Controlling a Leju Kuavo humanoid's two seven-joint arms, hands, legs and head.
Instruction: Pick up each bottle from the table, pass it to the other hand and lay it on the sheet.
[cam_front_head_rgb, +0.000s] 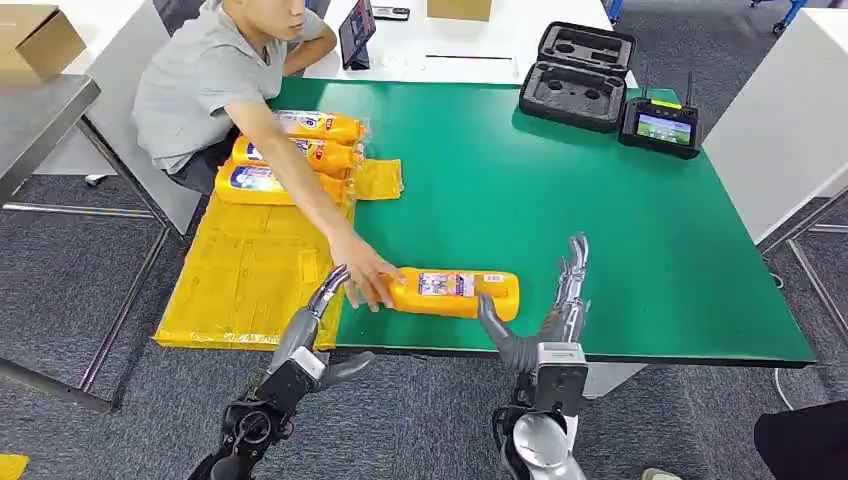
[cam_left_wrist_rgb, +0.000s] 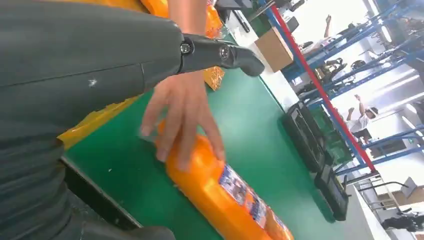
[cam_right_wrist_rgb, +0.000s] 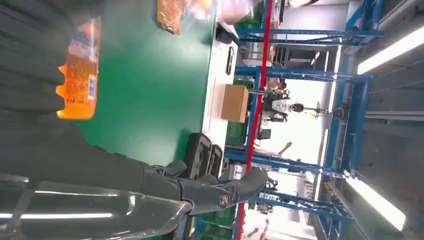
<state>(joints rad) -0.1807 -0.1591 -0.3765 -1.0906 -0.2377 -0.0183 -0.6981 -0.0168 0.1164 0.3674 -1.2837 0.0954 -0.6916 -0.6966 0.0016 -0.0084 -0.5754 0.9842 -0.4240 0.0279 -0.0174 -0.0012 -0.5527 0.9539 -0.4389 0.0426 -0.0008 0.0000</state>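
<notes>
We see both the left robot hand (cam_front_head_rgb: 318, 318) and right robot hand (cam_front_head_rgb: 556, 315) released while a person's hand (cam_front_head_rgb: 366, 275) rests on the bottle (cam_front_head_rgb: 455, 292).

head view looks down from high over the green table (cam_front_head_rgb: 560, 190). left wrist view sits close behind its hand, low along the near edge. right wrist view is turned sideways. all three share the orange bottle (cam_front_head_rgb: 455, 292).
</notes>
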